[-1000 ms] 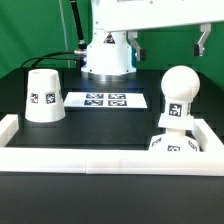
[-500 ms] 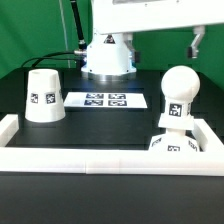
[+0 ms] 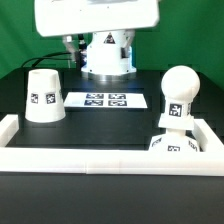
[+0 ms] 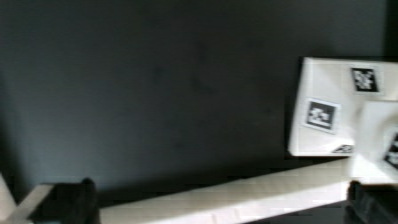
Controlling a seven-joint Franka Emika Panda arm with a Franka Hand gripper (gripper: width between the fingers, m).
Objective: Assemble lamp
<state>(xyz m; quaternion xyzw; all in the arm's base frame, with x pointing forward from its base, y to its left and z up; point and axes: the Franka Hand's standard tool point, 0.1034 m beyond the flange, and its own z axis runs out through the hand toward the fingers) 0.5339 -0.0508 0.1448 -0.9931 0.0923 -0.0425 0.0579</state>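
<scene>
While the shade point(image 3: 43, 96) stands mouth-down on the black counter point(image 3: 100, 130) at the exterior view's left, just beside the marker board point(image 3: 105, 100), the bulb point(image 3: 177, 97) stands upright on the base point(image 3: 176, 144) at that view's right, close against the white rail point(image 3: 100, 161). From the wrist, the pincer point(image 4: 222, 203) shows two dark fingertips point(image 4: 68, 201) spread wide apart, gripping nothing, above the rail and near the tagged base point(image 4: 338, 110).
</scene>
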